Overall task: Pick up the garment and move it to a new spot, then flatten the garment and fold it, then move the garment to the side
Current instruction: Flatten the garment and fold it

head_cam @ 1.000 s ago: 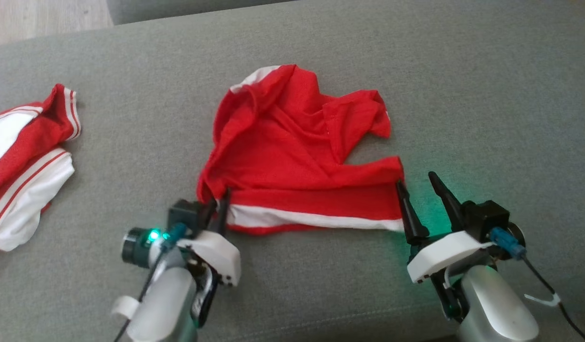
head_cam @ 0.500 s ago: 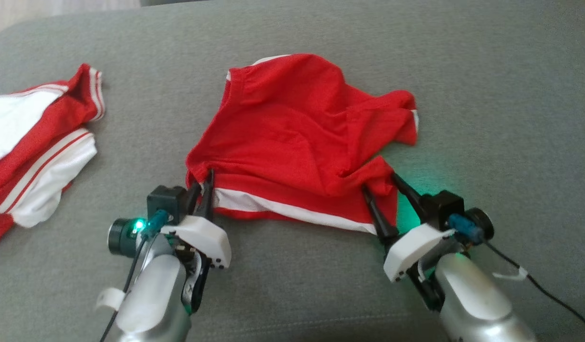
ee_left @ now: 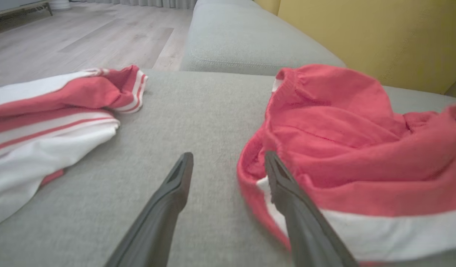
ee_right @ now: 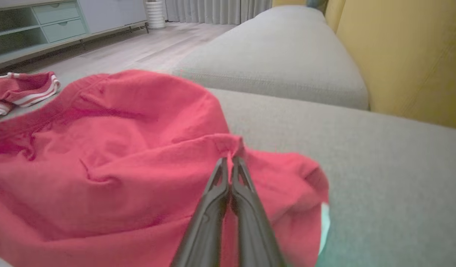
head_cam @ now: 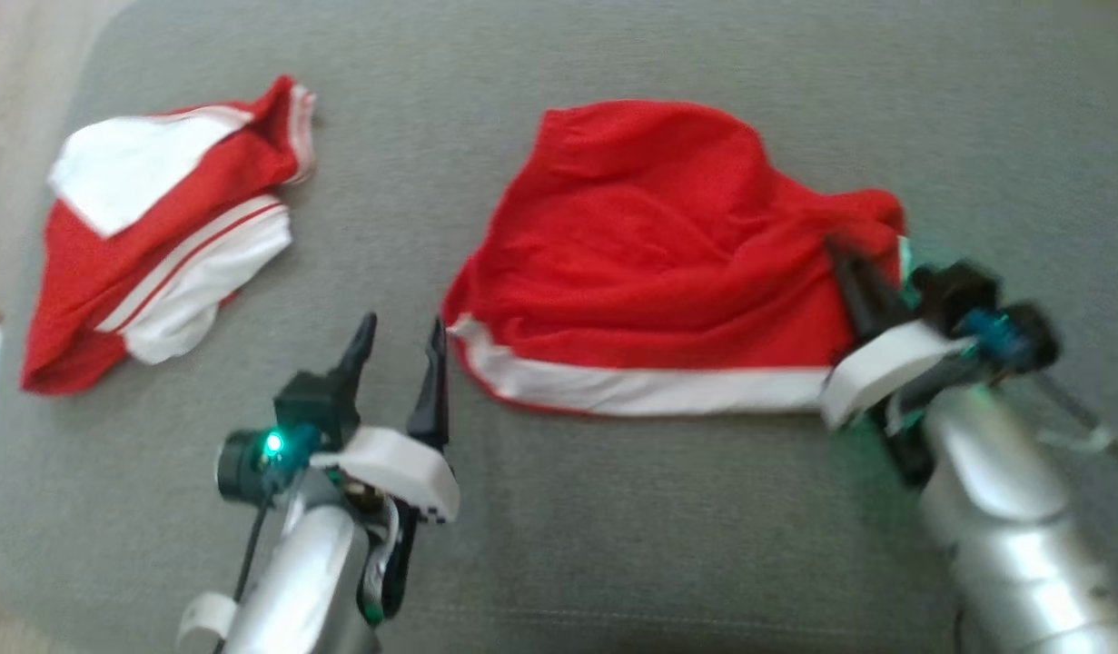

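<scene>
A broad grey woven sofa cushion point(head_cam: 613, 527) is seen, and across its middle the garment point(head_cam: 667, 263) is laid out, its long axis running left to right. The white hem band is turned to the near side, edged by a thin red line. The rounded red body is heaped toward the far side. The cloth is read as a soft red knit, finely textured, creased and puckered at the right end. Well apart at the far left, a second garment point(head_cam: 159, 227) in red with white stripes is found crumpled in a heap. Now the grippers: the right gripper point(head_cam: 840, 250) is placed at the garment's right end, its dark fingers pressed together on a raised fold of red cloth. The left gripper point(head_cam: 402, 325) is held spread and empty, just beside the hem's near-left corner. Whether that corner is touched cannot be told.
</scene>
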